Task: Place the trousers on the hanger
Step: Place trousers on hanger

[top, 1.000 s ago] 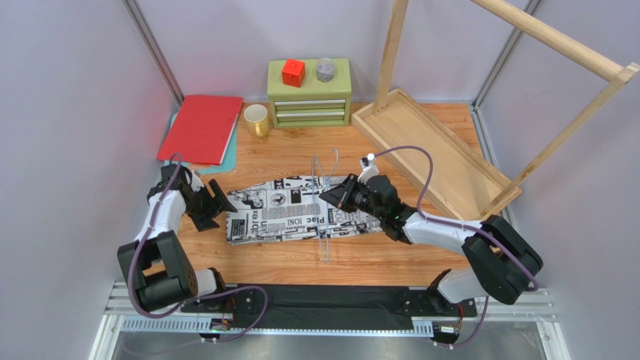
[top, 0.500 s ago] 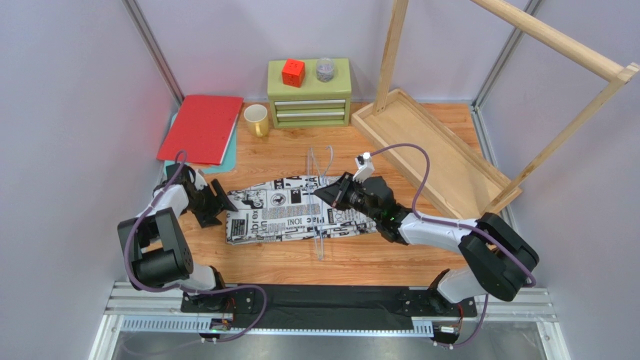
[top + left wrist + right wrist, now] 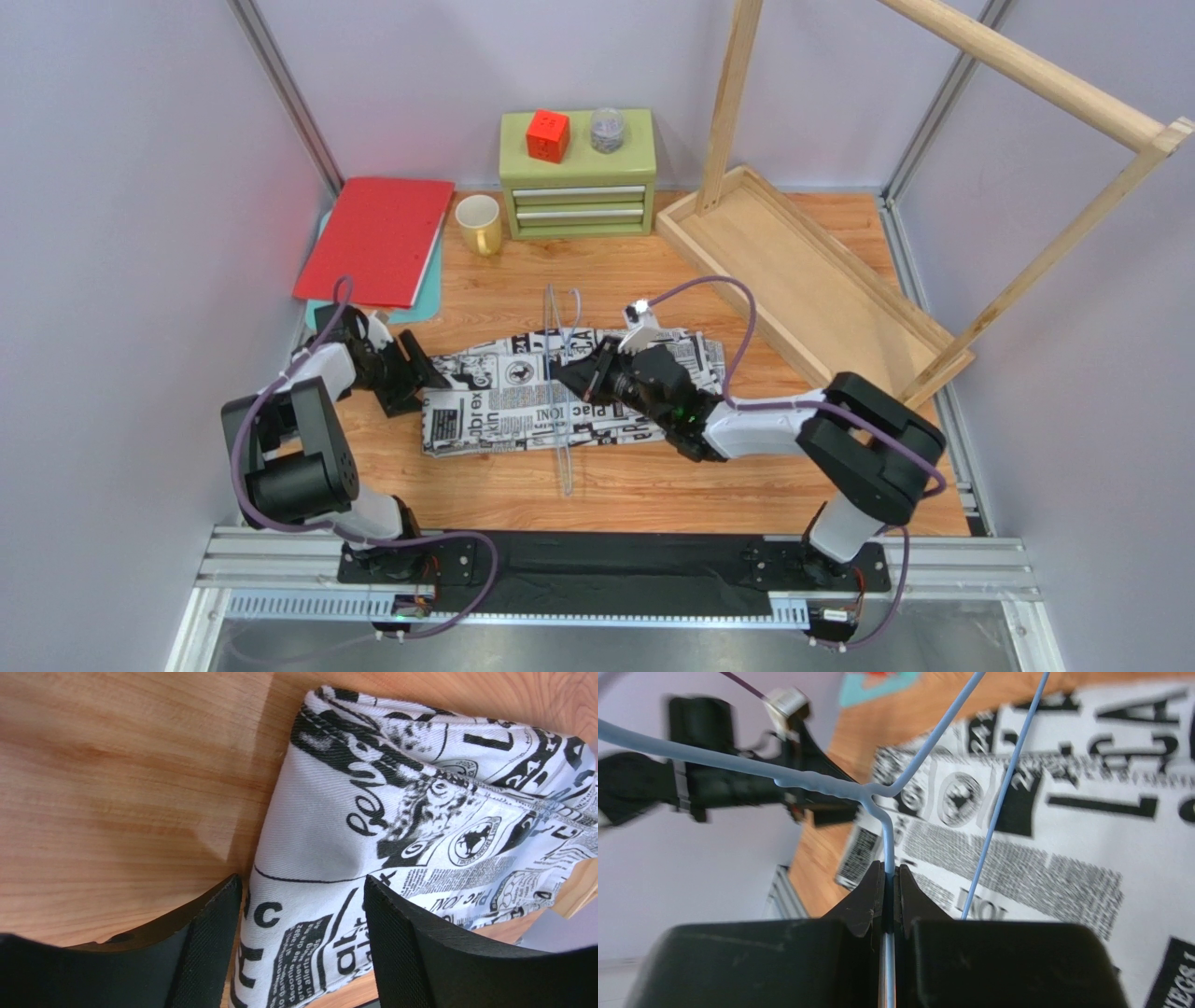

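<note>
While the trousers (image 3: 526, 406) lay flat at centre of the wooden table (image 3: 673, 483), grey walls (image 3: 140, 210) ringed it, with a green drawer chest (image 3: 577, 175) at 12 o'clock, a red folder (image 3: 373, 238) at 10, a wooden rack (image 3: 814, 280) at 2. The right gripper (image 3: 572, 375) pinched the hanger (image 3: 565, 469) over the cloth; the left gripper (image 3: 421, 375), jaws apart, straddled the trousers' 9 o'clock end

I see bare table (image 3: 659, 490) along the near side of the trousers (image 3: 519, 406), room enough for a gripper to pass. Behind them the mug (image 3: 478, 224), drawer chest (image 3: 578, 189) and red folder (image 3: 375, 238) crowd the back, and the wooden rack (image 3: 800, 280) blocks the right.
</note>
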